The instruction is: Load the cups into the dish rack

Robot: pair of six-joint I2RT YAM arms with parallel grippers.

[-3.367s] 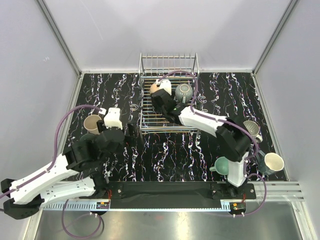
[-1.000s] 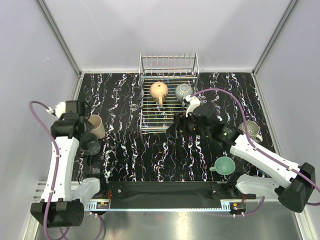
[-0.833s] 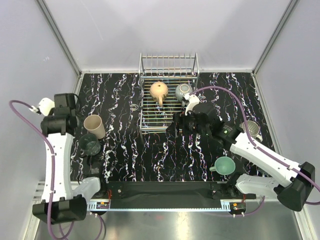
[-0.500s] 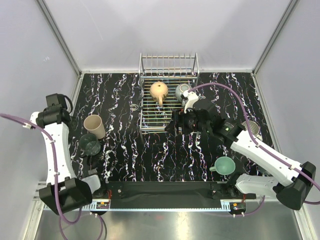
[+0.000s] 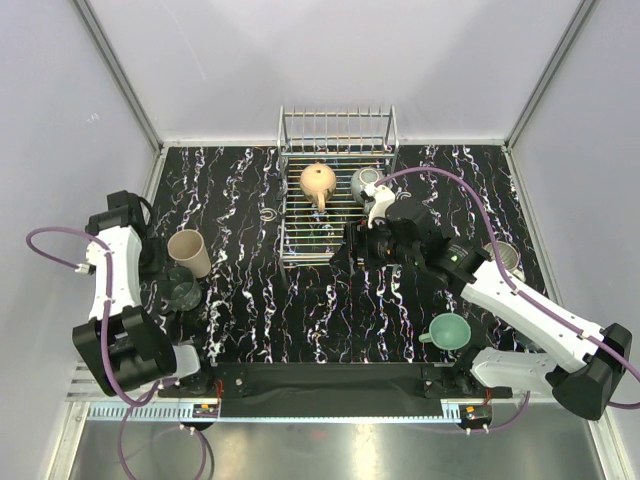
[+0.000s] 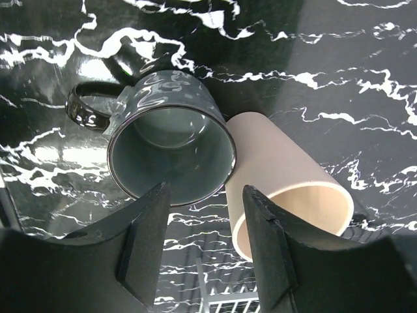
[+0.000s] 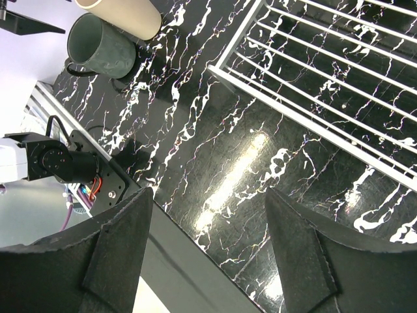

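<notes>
Two cups sit in the silver wire dish rack [image 5: 300, 242] at the middle of the far edge of the bench. One is a tan cup with a handle [image 5: 318, 183]. The other is a round grey-green cup [image 5: 367, 182], just to its right. Both rest on the flat grid in front of the upright tines.

By the left edge we see a tall beige cup [image 5: 188, 253] just beside a dark grey mug with a handle [image 5: 180, 288]. We look right into the mug and see its grey bottom.

A teal cup [image 5: 450, 330] stands close to the near edge on the right. A whitish cup [image 5: 508, 262] by the right edge is partly hidden by the right arm.

The left claw [image 6: 203, 251] hangs over the mug and the beige cup, half open and holding nothing. The right claw [image 7: 212, 261] is wide open, with nothing in it, over the bench by the rack's near side.

The bench top [image 5: 260, 290] is shiny black with white streaks. Pale grey walls [image 5: 300, 60] stand around it.
</notes>
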